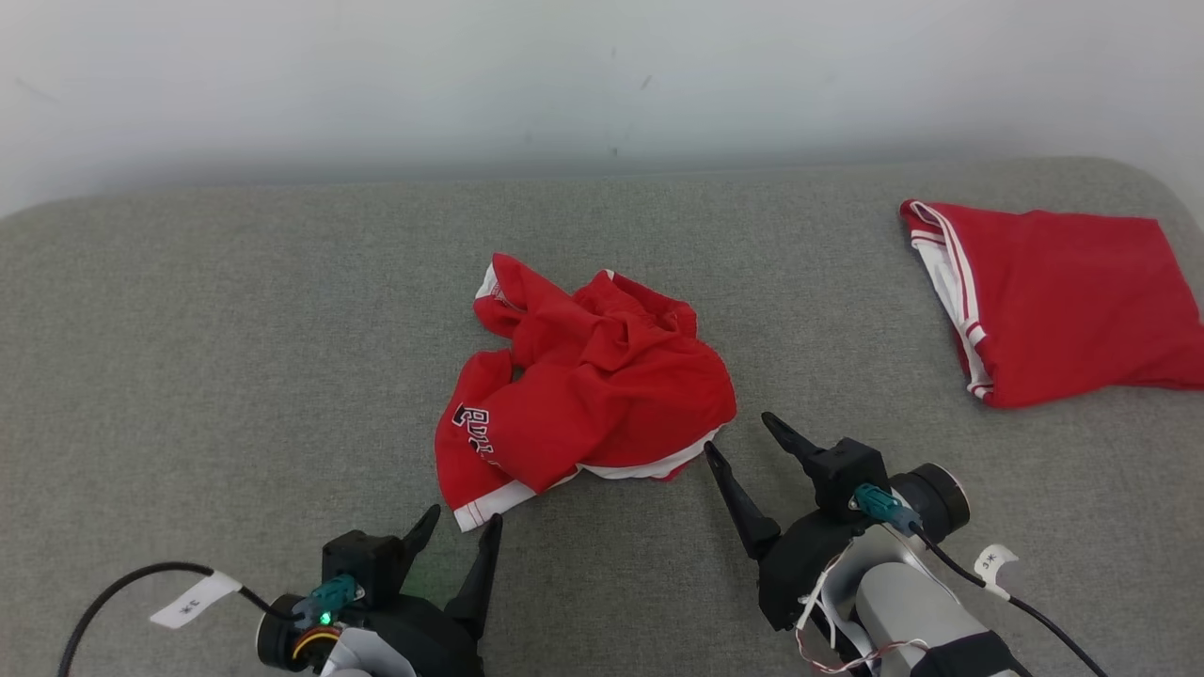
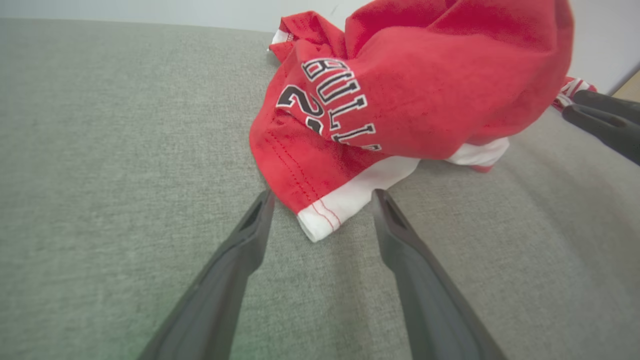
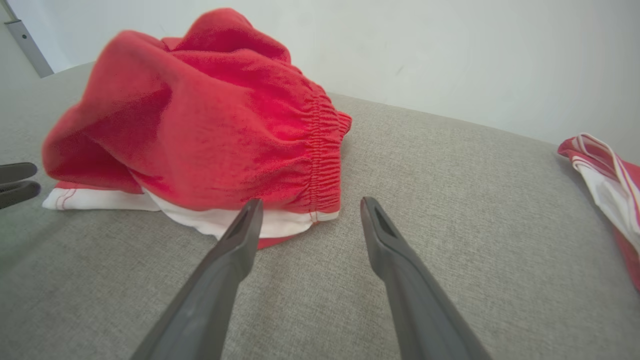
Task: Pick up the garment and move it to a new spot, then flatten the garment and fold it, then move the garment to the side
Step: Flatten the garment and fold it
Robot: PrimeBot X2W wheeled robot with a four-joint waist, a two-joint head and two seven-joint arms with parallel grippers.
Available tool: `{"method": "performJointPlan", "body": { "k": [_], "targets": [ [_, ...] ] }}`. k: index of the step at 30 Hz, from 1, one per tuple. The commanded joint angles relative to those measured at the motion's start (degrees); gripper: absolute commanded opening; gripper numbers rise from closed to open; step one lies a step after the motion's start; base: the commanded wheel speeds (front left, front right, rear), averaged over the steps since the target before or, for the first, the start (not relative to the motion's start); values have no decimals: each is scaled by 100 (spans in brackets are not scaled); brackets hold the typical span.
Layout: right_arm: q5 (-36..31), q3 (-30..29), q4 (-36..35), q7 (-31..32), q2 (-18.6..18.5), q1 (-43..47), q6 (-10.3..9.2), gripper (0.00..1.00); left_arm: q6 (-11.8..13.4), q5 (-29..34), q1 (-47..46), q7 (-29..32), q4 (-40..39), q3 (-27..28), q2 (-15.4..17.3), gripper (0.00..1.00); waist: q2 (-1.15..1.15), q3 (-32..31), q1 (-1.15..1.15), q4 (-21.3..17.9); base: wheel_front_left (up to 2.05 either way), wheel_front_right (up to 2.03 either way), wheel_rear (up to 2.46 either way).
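**Both Grippers Spread Wide, Holding Nothing**

The left gripper (image 1: 466, 513) and right gripper (image 1: 738, 432) are in the air with jaws wide, just beside the near hem of the crumpled red garment (image 1: 593, 385), which is lying mid-way across the grey fabric surface (image 1: 235, 329).

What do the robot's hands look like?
The left gripper and right gripper are black, each with two long pointed fingers. Each wears a teal plug with a black cable and a white tag. The right forearm is pale grey.
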Motion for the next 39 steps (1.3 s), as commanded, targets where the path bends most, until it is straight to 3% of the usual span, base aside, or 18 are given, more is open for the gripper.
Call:
{"method": "performJointPlan", "body": {
  "k": [1,7,14,16,17,25,34,39],
  "targets": [
    [90,102,165,-30,16,-144,2,100,-7,-124,-136,-29,181,-130,-4,100,-1,76,-1,13,0,0,0],
    [302,375,594,-62,10,-497,2,100,-7,-638,-382,-81,778,-479,-83,100,-1,78,-1,11,0,0,0],
    [409,547,698,-65,-9,-612,2,100,-9,-1227,-561,-96,926,-977,-98,100,-1,53,-1,-6,0,0,0],
    [454,590,736,-65,-6,-654,2,100,-8,-1368,-602,-100,996,-1069,-84,36,-1,47,-1,-7,0,0,0],
    [475,621,766,-65,-5,-645,2,100,-9,-1417,-627,-101,1016,-1111,-71,0,-1,42,-1,-4,0,0,0],
    [577,772,972,-59,-85,-737,2,100,-8,-1404,-635,-106,711,-936,36,0,-1,53,-1,168,0,0,0],
    [721,1032,1184,-55,-256,-846,2,100,29,-721,-77,-108,23,-16,428,0,-1,177,-1,504,0,0,0],
    [867,1307,1315,-55,-371,-849,2,100,32,-449,191,-107,-171,407,478,0,-1,167,-1,725,0,0,0]
  ]
}}
